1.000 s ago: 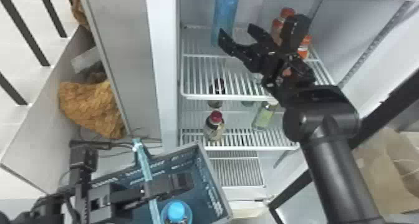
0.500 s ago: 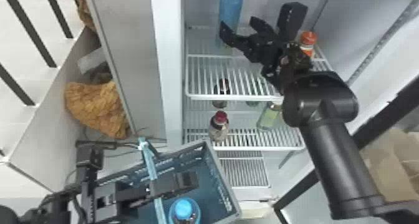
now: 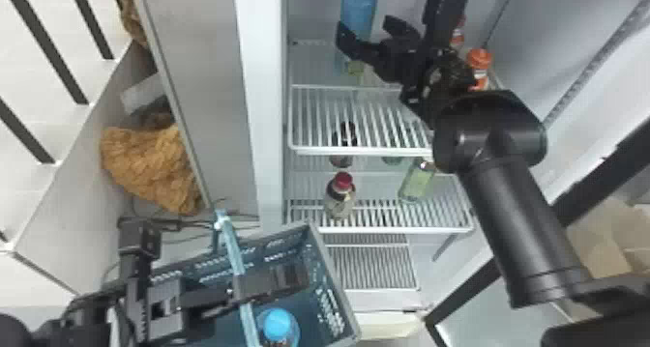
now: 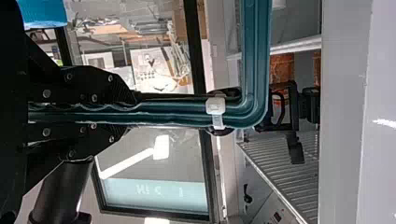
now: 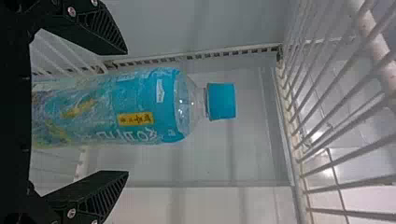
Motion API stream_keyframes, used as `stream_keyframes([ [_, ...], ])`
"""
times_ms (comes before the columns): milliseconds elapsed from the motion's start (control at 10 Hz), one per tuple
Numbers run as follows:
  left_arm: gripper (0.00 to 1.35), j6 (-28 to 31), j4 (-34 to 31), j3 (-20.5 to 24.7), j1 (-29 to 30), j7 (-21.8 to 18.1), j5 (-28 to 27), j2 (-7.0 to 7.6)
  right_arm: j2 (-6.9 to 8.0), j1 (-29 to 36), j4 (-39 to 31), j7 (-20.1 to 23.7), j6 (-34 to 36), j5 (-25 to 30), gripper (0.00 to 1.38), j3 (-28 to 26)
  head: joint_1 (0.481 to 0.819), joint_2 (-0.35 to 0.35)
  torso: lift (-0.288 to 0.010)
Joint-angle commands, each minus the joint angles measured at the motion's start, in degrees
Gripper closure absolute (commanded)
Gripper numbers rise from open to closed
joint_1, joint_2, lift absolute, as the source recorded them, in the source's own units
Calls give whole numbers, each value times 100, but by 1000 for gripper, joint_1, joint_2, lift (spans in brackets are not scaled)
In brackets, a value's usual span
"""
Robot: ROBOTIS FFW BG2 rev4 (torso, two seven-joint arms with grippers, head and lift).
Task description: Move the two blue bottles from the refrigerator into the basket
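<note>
Beside the tall blue bottle (image 3: 359, 12) on the refrigerator's upper shelf is my right gripper (image 3: 370, 32), open. The right wrist view has the blue bottle (image 5: 140, 93) between the spread fingers of the right gripper (image 5: 126, 112), with a gap on either side. My left gripper (image 3: 271, 284) is over the basket (image 3: 333, 254), shut on its teal handle (image 3: 232, 247). In the left wrist view the left gripper (image 4: 133, 111) clamps the teal handle (image 4: 254, 56). Inside the basket stands a blue-capped bottle (image 3: 278, 325).
Orange-capped bottles (image 3: 479, 63) stand right of the right gripper. Below the wire shelf (image 3: 362, 150) are a red-capped bottle (image 3: 341, 194) and a green-labelled bottle (image 3: 417, 181). The refrigerator's left edge (image 3: 261, 104) rises behind the basket.
My right gripper has moved farther into the refrigerator, up in the head view and closer around the tall blue bottle. The left gripper still holds the handle.
</note>
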Motion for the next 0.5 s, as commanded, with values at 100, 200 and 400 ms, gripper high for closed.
stream_keyframes([
  [100, 1202, -14, 12, 0, -1, 0, 0, 2, -8, -216, 355, 0, 0, -93, 337, 148, 695, -87, -10],
  [200, 1202, -14, 12, 0, -15, 0, 0, 2, -17, -273, 439, 9, 14, -127, 792, 239, 695, -84, -10],
  [400, 1202, -28, 12, 0, -15, 0, 11, 2, -17, -273, 425, 36, -56, -230, 1150, 296, 695, -76, -10],
])
